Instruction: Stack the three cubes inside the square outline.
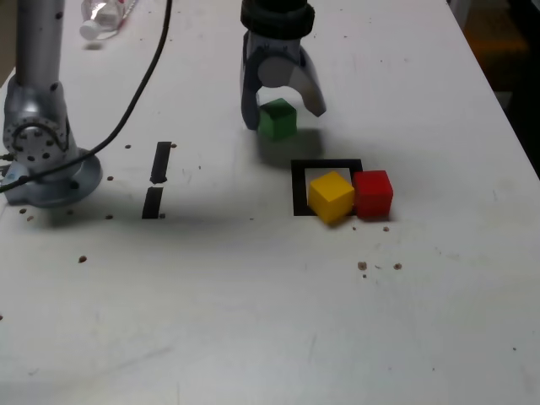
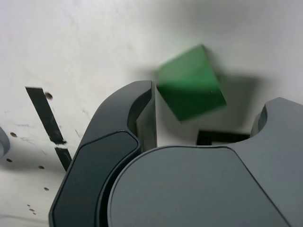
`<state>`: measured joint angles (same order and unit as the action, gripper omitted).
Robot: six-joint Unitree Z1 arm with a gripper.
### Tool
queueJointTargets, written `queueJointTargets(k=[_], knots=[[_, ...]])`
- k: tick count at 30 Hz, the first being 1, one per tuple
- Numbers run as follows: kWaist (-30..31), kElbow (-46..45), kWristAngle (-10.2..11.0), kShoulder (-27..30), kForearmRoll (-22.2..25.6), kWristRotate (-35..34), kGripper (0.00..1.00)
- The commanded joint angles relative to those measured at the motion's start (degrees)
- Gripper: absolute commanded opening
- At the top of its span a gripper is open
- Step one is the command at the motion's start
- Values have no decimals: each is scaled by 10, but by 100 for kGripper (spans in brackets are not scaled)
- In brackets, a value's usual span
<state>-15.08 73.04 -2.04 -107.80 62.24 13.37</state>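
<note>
My gripper [image 1: 282, 112] stands open over the white table, just behind the square outline [image 1: 297, 181] in the exterior view. The green cube [image 1: 277, 119] sits tilted between the fingers, close to one finger and clear of the other. In the wrist view the green cube [image 2: 190, 90] is slightly blurred between the spread dark fingers [image 2: 142, 111]. I cannot tell whether it rests flat on the table. The yellow cube [image 1: 330, 196] lies turned over the outline's front right corner, partly inside. The red cube [image 1: 372, 193] stands just outside, against the yellow one.
Two short black strips [image 1: 160, 162] lie at the exterior view's left. The arm's base [image 1: 38, 143] and a black cable [image 1: 139, 84] are further left. A plastic bottle [image 1: 101, 17] lies at the back. The table edge [image 1: 506, 110] runs along the right.
</note>
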Motion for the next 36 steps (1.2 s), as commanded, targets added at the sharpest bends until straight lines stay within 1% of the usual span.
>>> queueJointTargets(k=[1,3,6,13,19,36], knots=[[13,0,1,13,2,-10,80],[27,-2,3,24,2,-21,77],[42,-7,3,34,1,-32,75],[77,-22,1,41,0,-54,75],[117,-26,-3,24,-14,-79,74],[122,-33,-29,-33,-7,-83,74]])
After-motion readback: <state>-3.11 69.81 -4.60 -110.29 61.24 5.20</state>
